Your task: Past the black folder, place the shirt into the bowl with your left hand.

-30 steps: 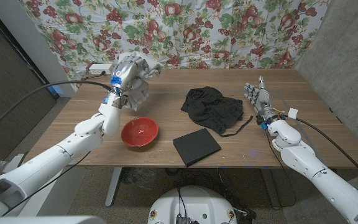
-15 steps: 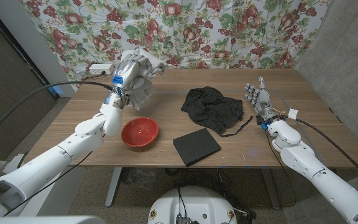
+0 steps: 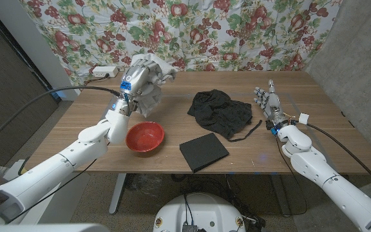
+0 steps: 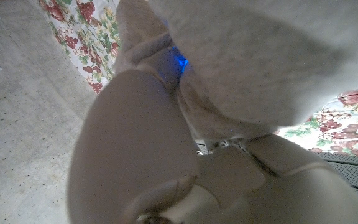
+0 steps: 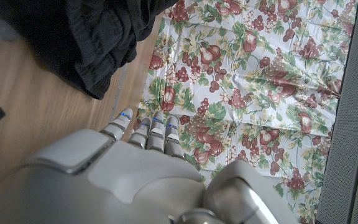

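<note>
Item: grey shirt (image 3: 148,80). Held bunched in our left hand (image 3: 136,77), lifted clear of the table (image 3: 327,122), beyond the red bowl (image 3: 145,136) and a little toward the backdrop. We carry it high, as we judge, so the hanging cloth clears the bowl's rim before lowering. In the left wrist view the shirt (image 4: 260,56) wraps over the fingers; the hand is closed around the fabric.

Item: bowl. Stands empty near the table's front edge, just beside our left forearm. The shirt is not yet in it.

Item: black folder (image 3: 203,151). Lies flat to the right of the bowl, near but apart. It marks the lane; our load is on the far side of it, over the bowl's side of the table.

Item: black garment (image 3: 222,111). Heaped mid-table behind the folder, untouched.

Item: right hand (image 3: 268,103). Held above the table at the right, fingers straight and together, holding nothing; parked, we judge, to keep out of the left arm's way.

Change from a second ago: the left hand and shirt have shifted slightly right; bowl, folder, garment and right hand are unmoved.
</note>
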Controlling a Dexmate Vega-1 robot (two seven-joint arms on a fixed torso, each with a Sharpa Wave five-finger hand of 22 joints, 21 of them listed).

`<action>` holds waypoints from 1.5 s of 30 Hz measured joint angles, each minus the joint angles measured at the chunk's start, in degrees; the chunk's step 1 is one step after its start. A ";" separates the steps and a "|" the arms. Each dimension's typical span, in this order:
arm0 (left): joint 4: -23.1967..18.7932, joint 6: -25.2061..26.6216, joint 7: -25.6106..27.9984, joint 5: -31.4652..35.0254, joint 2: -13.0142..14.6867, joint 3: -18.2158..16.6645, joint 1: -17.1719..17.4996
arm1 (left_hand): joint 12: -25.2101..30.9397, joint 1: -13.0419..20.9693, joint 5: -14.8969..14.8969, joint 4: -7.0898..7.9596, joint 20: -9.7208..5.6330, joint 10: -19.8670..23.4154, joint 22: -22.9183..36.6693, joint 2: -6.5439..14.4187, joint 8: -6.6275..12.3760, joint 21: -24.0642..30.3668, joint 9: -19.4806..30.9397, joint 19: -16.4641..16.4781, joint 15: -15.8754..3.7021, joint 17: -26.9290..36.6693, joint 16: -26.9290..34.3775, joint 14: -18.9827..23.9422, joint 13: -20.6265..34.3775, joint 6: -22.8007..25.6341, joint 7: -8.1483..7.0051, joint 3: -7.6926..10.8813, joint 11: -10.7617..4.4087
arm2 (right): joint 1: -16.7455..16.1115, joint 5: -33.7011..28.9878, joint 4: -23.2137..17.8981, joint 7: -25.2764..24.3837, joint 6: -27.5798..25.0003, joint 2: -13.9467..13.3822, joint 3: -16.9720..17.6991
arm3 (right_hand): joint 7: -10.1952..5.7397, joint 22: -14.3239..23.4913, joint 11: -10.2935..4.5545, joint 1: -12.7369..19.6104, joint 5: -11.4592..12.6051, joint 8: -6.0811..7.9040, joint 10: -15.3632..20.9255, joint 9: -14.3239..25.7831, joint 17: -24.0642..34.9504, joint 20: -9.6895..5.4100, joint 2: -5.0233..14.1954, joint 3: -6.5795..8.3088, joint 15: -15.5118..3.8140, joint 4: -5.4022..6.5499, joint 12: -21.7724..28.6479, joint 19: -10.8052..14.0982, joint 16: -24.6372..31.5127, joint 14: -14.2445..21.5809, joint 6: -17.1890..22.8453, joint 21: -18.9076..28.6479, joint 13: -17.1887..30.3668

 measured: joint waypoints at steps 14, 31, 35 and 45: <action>-0.59 -2.53 -0.80 1.35 0.61 -0.02 0.14 | 0.02 -0.40 -0.05 -0.23 0.00 0.51 0.60 -0.38 0.00 0.40 -0.29 0.00 0.00 0.00 0.65 0.00 0.02 0.06 0.07 0.23 -0.10 | -0.12 0.09 -0.02 0.11 -0.09 -0.11 -0.04 | 0.00 0.00 0.00 0.00 0.00 0.00 0.00 0.00 0.00 0.00 0.00 0.10 0.00 -0.10 0.00 0.00 0.00 0.00 0.00 0.00 0.00; -2.15 -3.94 -1.85 1.70 2.26 -1.28 2.32 | 0.13 -0.78 -0.10 -0.63 0.00 0.62 2.08 -0.61 0.47 0.40 -0.58 0.00 0.00 0.00 1.33 0.00 0.03 0.68 0.06 0.63 0.02 | -0.34 0.11 -0.29 -0.12 -0.53 -0.19 -0.04 | 0.00 0.00 0.00 0.00 0.00 0.00 0.00 0.00 0.00 0.01 0.00 0.17 0.00 -0.17 0.00 0.00 0.00 0.00 0.00 0.00 -0.01; -2.25 -4.93 -2.35 1.82 2.67 -1.35 2.52 | 0.14 -0.78 -0.16 -0.63 -0.20 0.62 2.10 -0.61 0.47 0.40 -0.59 -0.20 0.00 0.01 1.33 0.00 0.03 0.67 0.06 0.63 0.03 | 0.08 0.02 -0.16 -0.07 -0.61 -0.13 -0.30 | 0.00 0.00 0.00 0.00 0.00 0.00 0.00 0.00 0.00 0.01 0.00 0.17 0.01 -0.17 0.00 0.00 0.00 0.00 0.00 0.00 -0.01; -2.25 -6.74 -2.72 2.31 3.02 -1.37 2.68 | 0.12 -1.00 -0.26 -0.63 -0.20 0.71 2.28 -0.83 0.47 0.38 -0.83 -0.19 0.00 0.09 1.33 0.00 0.14 0.67 0.07 0.63 0.13 | 0.44 -0.18 -0.02 0.03 -0.93 -0.07 -0.51 | 0.00 0.00 0.00 0.00 0.00 0.00 0.00 0.00 0.00 0.01 0.00 0.17 0.01 -0.17 0.00 0.00 0.00 0.00 0.00 0.00 -0.01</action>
